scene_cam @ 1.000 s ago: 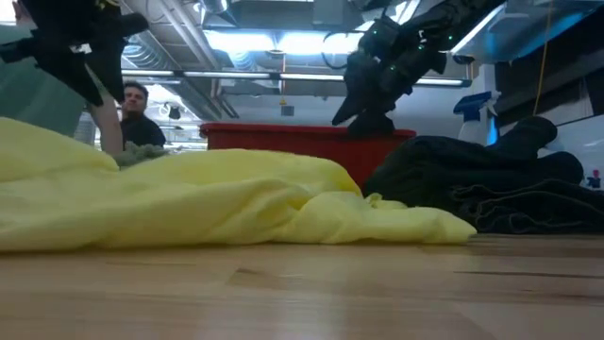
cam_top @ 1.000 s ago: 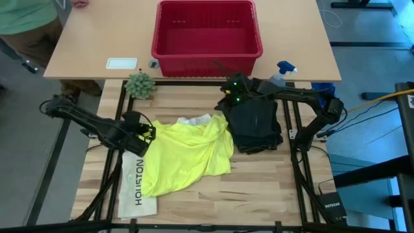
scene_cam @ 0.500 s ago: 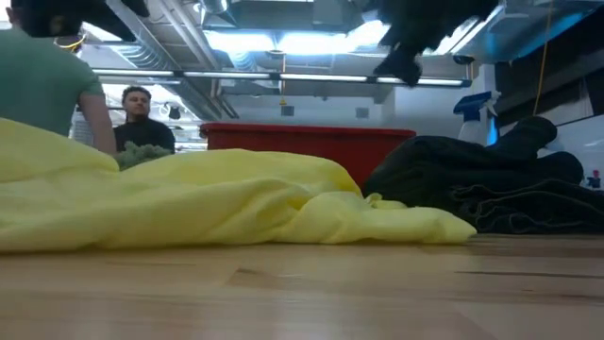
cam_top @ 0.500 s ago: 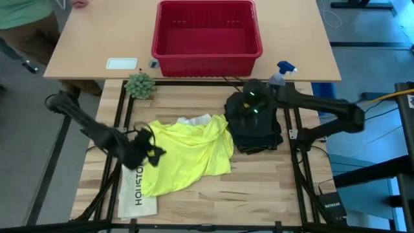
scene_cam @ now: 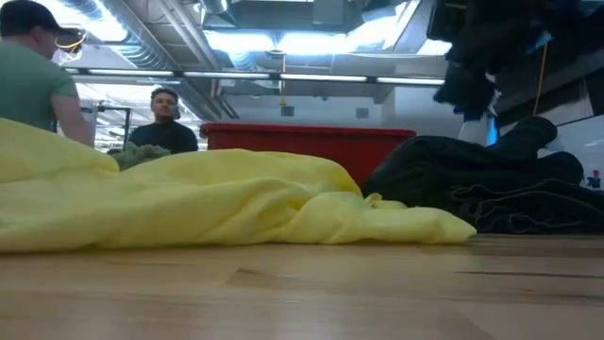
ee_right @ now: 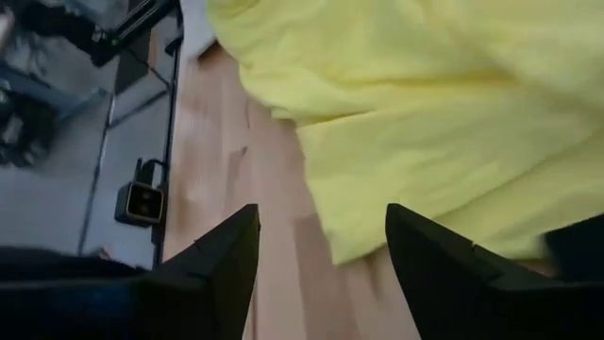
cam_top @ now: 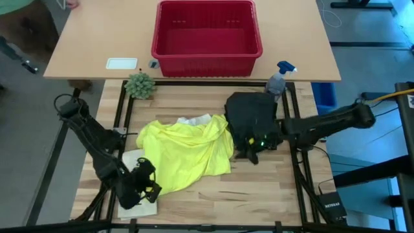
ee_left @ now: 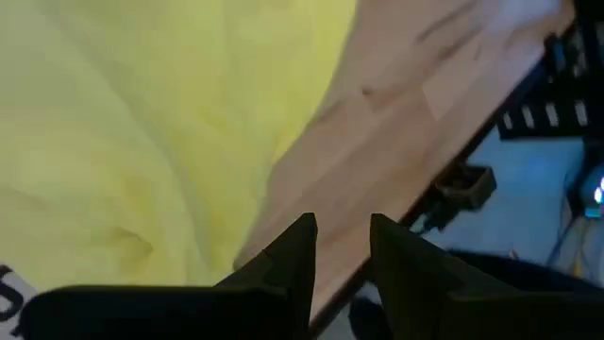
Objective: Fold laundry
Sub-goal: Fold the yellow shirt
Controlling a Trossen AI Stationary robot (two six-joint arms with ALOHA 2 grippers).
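The yellow T-shirt (cam_top: 187, 152) lies crumpled in the middle of the table. A white cloth (cam_top: 193, 120) peeks out from under its far edge. The dark trousers (cam_top: 253, 116) lie folded beside its right side. My left gripper (cam_top: 150, 183) hovers at the shirt's near left corner (ee_left: 142, 170), above a white printed item, its fingers a little apart with nothing between them. My right gripper (cam_top: 252, 153) hangs over the trousers' near edge, open and empty; in its wrist view the shirt's near right corner (ee_right: 396, 179) lies beyond the fingers.
A white flat item printed "HOUSTON" (cam_top: 131, 160) lies under my left gripper. A small green plant (cam_top: 139, 84) and a spray bottle (cam_top: 279, 76) stand at the far edge. A red basket (cam_top: 207, 29) is on the table behind. Two people (scene_cam: 165, 123) are beyond the table.
My left gripper has swung from the shirt's left edge toward the table's near edge, to the shirt's near left corner, tipping downward. My right gripper has travelled from the trousers' far side over them to their near edge. The garments have stayed put.
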